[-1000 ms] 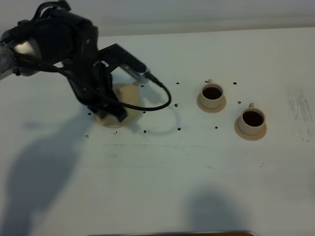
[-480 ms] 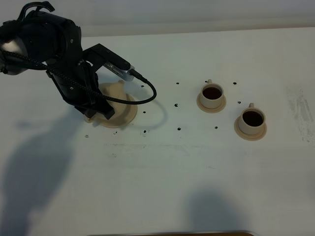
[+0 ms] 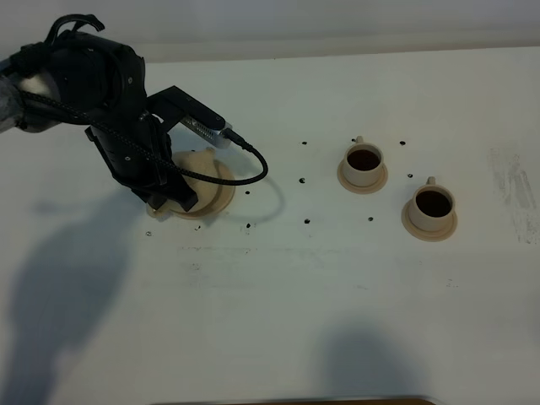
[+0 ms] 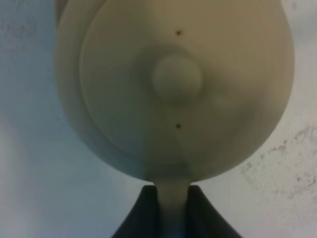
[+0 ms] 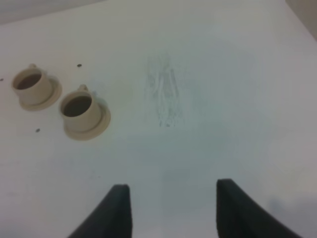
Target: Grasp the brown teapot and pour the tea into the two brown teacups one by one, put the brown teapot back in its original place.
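The brown teapot sits low over its wide tan saucer, the original place, at the left of the white table. My left gripper is shut on the teapot's loop handle. In the left wrist view the teapot with its knobbed lid fills the frame, and the handle runs between the dark fingers of the left gripper. The two brown teacups stand on small saucers at the right, both dark with tea. My right gripper is open above bare table, with the teacups off to one side.
Small black specks dot the table between the teapot and the cups. A black cable loops from the left arm beside the saucer. A faint scuffed patch marks the table's right side.
The left arm has shifted a little to the left with the teapot, which now sits low over the wide saucer. The cups have not moved.
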{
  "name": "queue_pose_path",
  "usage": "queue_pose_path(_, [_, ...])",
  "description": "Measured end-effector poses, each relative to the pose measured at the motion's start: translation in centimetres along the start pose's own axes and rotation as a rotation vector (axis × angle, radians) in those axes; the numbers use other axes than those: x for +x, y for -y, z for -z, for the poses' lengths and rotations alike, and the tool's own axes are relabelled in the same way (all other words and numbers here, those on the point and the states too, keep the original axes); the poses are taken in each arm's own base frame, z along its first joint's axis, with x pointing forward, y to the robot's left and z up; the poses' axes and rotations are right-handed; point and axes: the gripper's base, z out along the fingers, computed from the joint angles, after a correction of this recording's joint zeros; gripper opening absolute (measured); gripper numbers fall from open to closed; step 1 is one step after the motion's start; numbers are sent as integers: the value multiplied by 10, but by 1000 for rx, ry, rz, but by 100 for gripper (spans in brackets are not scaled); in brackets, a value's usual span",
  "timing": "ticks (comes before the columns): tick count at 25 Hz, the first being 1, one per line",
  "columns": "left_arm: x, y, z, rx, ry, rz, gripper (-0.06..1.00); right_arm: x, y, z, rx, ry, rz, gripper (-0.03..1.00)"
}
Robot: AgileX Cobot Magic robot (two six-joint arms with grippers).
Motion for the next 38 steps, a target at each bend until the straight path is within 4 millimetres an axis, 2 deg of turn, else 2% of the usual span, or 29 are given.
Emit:
queue_pose_path(14, [0, -15, -2, -37, 37, 45, 9, 0, 0, 0, 0, 0, 0, 41])
queue_pose_path(23, [-1, -13, -2, -23, 44, 53, 21, 0, 0, 0, 0, 0, 0, 41])
queue_pose_path(29, [-2, -10, -1, -14, 50, 53, 23, 0, 0, 0, 0, 0, 0, 41])
queue_pose_path(33, [-2, -7, 10, -6, 80, 46, 26, 0, 0, 0, 0, 0, 0, 41])
queue_pose_path(38, [3, -6, 43, -47, 146, 22, 33, 0, 0, 0, 0, 0, 0, 41])
